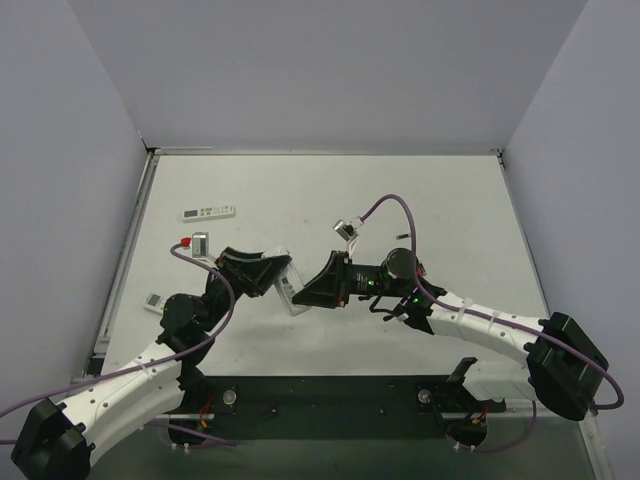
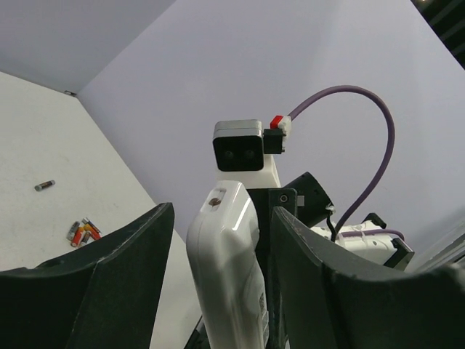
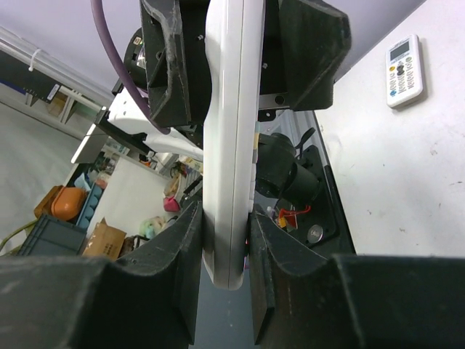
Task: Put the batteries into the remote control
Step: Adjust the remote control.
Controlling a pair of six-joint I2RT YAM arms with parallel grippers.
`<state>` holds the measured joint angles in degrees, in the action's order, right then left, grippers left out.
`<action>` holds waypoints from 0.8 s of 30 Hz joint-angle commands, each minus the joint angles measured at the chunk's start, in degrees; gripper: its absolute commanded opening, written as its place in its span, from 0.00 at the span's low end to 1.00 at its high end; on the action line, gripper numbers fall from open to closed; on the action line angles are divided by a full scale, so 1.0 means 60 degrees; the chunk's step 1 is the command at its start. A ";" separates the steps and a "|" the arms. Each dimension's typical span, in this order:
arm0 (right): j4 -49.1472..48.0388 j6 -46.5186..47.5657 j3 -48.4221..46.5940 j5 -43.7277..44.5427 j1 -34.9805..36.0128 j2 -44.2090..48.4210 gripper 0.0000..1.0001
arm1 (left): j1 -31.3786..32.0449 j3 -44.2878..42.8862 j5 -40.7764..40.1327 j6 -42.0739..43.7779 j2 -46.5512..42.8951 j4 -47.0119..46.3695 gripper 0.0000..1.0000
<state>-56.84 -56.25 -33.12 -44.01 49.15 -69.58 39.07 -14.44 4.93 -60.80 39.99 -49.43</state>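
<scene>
Top external view has the left gripper (image 1: 268, 274) and right gripper (image 1: 312, 291) meeting nose to nose above the table (image 1: 330, 190). The remote (image 1: 291, 293) is held tilted in the air between them. In the left wrist view the left jaws are narrowed about one end of the remote, one finger against it and a sliver of gap at the other. The right wrist view shows those jaws not yet closed on it, so I judge it not yet gripped. The right jaws are nearly closed and pinch the other end across its thin edge. The batteries (image 2: 83, 233) lie in a small heap on the table, a lone battery (image 2: 44, 185) apart from them, none loaded. The step looks like passing the remote from the right gripper to the left. To do it well, one gripper should hold firm while the other closes on the remote without twisting it. Keeping it low over the table would let anything that slips land close by. Whether the back is loose I cannot tell.
</scene>
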 commanded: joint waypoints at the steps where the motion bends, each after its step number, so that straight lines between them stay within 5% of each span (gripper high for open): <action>1: -0.1484 -0.0161 -0.0002 -0.0429 -0.0032 -0.0049 0.00 | -0.0183 -0.0011 0.0658 -0.0692 0.0162 -0.1341 0.65; 4: -0.1484 -0.0161 -0.0002 -0.0458 -0.0032 -0.0092 0.00 | -0.0242 0.0048 0.0629 -0.0824 0.0147 -0.1415 0.58; 20: -0.1630 -0.0205 -0.0046 -0.0414 -0.0032 -0.0210 0.00 | -0.0257 -0.0128 0.1053 -0.0854 0.0293 -0.1166 0.56; 23: -0.1616 -0.0220 -0.0090 -0.0472 -0.0046 -0.0268 0.00 | -0.0257 -0.0187 0.1112 -0.0810 0.0352 -0.1108 0.50; 24: -0.1616 -0.0220 -0.0090 -0.0487 -0.0046 -0.0297 0.00 | -0.0257 -0.0187 0.1083 -0.0795 0.0352 -0.1093 0.40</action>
<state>-59.86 -57.91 -32.86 -45.41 49.15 -71.16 37.76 -14.28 10.24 -65.76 41.93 -53.56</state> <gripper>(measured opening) 0.218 0.508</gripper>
